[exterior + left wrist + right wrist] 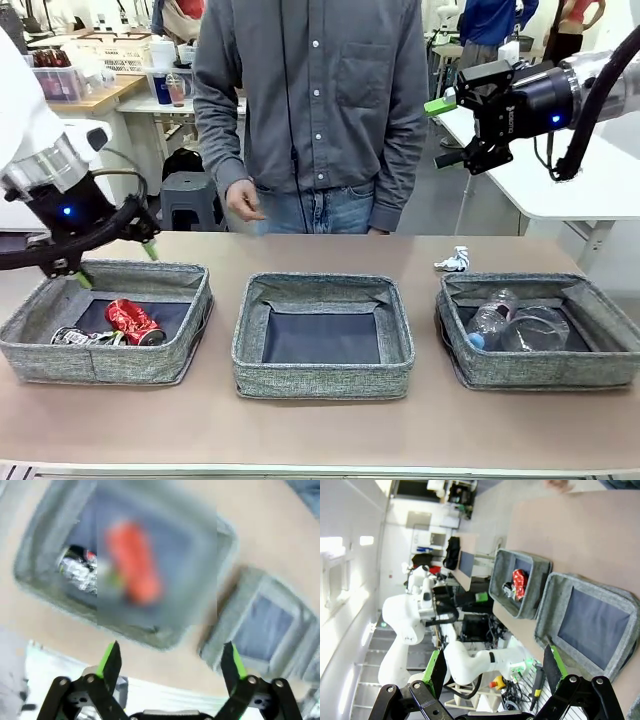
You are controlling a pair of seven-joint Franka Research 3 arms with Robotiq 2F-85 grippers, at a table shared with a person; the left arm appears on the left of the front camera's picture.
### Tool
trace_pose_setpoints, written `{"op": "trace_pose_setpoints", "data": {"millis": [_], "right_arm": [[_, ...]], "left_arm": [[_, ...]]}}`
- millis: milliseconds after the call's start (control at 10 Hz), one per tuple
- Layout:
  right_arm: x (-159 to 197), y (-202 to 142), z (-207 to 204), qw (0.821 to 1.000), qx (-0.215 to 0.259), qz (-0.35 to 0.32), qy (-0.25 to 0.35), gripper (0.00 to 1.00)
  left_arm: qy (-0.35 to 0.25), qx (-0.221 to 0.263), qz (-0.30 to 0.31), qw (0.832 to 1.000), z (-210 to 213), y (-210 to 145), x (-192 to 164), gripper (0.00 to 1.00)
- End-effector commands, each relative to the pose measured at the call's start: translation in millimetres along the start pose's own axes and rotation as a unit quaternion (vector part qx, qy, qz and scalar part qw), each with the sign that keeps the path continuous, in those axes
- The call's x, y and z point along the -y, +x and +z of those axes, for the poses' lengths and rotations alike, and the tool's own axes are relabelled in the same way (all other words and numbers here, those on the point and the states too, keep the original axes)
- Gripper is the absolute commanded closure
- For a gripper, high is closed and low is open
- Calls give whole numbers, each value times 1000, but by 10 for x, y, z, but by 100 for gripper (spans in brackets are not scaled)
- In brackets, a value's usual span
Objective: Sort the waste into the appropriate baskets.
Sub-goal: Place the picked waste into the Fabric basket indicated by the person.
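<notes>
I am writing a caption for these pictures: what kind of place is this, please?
Probably a robotics lab or workshop. Another white robot arm stands at a bench farther off, more work tables stand behind the person, and shelves hold crates.

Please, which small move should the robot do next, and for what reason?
Probably the right gripper, open and raised with nothing in it, should come down toward the crumpled wrapper. It lies on the table just behind the right basket, the one piece not in a basket. The red can lies in the left basket, below the open left gripper.
</notes>
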State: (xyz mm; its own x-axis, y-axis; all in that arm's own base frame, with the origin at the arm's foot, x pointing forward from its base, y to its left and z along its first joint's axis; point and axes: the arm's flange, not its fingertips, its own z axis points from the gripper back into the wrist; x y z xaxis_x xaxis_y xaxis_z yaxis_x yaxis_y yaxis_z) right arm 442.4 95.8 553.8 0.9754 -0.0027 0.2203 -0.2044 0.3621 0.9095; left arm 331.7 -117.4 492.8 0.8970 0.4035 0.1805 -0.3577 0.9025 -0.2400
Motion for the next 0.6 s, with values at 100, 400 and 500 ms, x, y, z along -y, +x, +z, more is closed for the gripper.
{"op": "trace_pose_setpoints", "data": {"millis": [100, 400, 500], "right_arm": [[-27, 9, 8, 1000, 0, -7, -6, 0], [-27, 9, 8, 1000, 0, -7, -6, 0], [-27, 9, 8, 1000, 0, -7, -6, 0]], "left_arm": [[-145, -27, -267, 952, 312, -353, 113, 0], [-412, -116, -262, 865, 566, -118, 211, 0], [-447, -163, -240, 846, 593, 10, 191, 0]]}}
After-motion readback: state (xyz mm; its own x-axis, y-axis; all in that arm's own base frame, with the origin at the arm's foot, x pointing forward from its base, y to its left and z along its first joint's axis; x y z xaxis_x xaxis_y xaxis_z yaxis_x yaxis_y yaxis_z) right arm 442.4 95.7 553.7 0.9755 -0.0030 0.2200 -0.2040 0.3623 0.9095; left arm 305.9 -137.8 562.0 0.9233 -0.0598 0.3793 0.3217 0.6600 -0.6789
